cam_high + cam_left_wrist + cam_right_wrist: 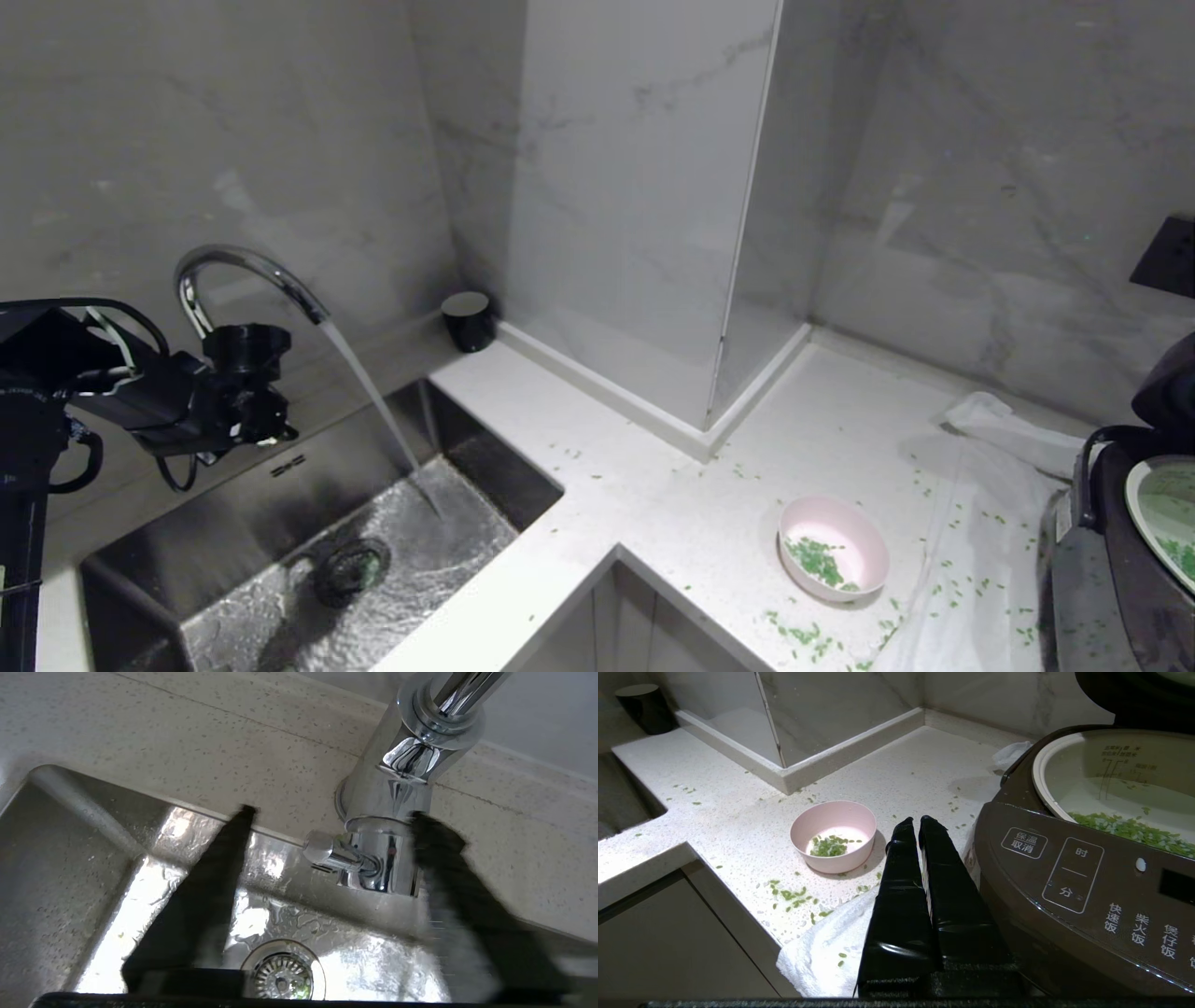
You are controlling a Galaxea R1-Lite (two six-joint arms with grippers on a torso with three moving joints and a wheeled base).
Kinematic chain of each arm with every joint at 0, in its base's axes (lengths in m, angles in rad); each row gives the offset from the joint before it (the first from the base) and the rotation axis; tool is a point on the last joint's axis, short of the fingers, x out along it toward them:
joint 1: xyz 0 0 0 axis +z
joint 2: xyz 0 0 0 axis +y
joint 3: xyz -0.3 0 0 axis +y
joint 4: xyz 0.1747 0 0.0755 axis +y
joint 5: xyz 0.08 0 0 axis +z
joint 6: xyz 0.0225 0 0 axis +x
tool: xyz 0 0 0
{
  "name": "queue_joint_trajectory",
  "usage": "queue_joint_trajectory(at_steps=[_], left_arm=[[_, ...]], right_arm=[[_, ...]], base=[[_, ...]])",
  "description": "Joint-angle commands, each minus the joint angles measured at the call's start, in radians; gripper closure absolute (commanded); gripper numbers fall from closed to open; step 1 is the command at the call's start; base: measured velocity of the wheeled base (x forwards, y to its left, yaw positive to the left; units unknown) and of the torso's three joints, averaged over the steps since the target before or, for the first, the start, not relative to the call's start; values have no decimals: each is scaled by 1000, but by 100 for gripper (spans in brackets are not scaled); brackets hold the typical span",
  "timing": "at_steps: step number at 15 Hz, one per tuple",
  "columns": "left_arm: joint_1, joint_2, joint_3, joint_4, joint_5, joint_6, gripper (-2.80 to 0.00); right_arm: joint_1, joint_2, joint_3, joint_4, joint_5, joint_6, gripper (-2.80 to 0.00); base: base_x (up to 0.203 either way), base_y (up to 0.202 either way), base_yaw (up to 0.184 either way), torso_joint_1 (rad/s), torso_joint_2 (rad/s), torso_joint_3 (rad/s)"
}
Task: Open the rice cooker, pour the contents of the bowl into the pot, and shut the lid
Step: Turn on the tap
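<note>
- Steel sink (280, 569) lies nearest at the lower left of the head view, wet, with its round drain (350, 569) on the floor of the basin.
- Above the sink's back edge, the left claw (329, 816) has its two black fingers (210, 877) spread apart, one on each side of the chrome tap base (387, 812); they close on nothing, and whether the blurred one touches the tap I cannot tell.
- Water pours from the curved faucet (252, 271) into the basin.
- A small dark cup (469, 320) stands at the wall, behind the sink corner.
- On the white bench (653, 495), the bowl (833, 560) sits upright, with a little of the contents (817, 560) left inside; more green bits are scattered on the bench around it.
- Just beside the bowl, a white towel (971, 541) lies spread toward the cooker.
- Over the towel, the right claw (920, 823) is parked with its fingers pressed together, empty.
- At the far right, the rice cooker (1064, 882) stands with the lid (1134, 695) raised; the pot (1045, 779) holds green grains.
</note>
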Motion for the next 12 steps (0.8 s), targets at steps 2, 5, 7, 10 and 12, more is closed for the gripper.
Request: queue_joint_trajectory(at_steps=[2, 5, 7, 10, 12], left_arm=[[4, 24, -8, -4, 3, -4, 0], [17, 39, -18, -5, 3, -2, 0], [28, 38, -32, -3, 2, 6, 0], [39, 36, -50, 4, 2, 17, 0], [41, 38, -50, 5, 0, 23, 0]], right_arm=[[0, -2, 0, 0, 0, 0, 0], [0, -2, 0, 0, 0, 0, 0], [0, -2, 0, 0, 0, 0, 0], [0, -2, 0, 0, 0, 0, 0], [0, -2, 0, 0, 0, 0, 0]], base=[[0, 0, 0, 0, 0, 0], [0, 0, 0, 0, 0, 0], [0, 0, 0, 0, 0, 0], [0, 0, 0, 0, 0, 0], [0, 0, 0, 0, 0, 0]])
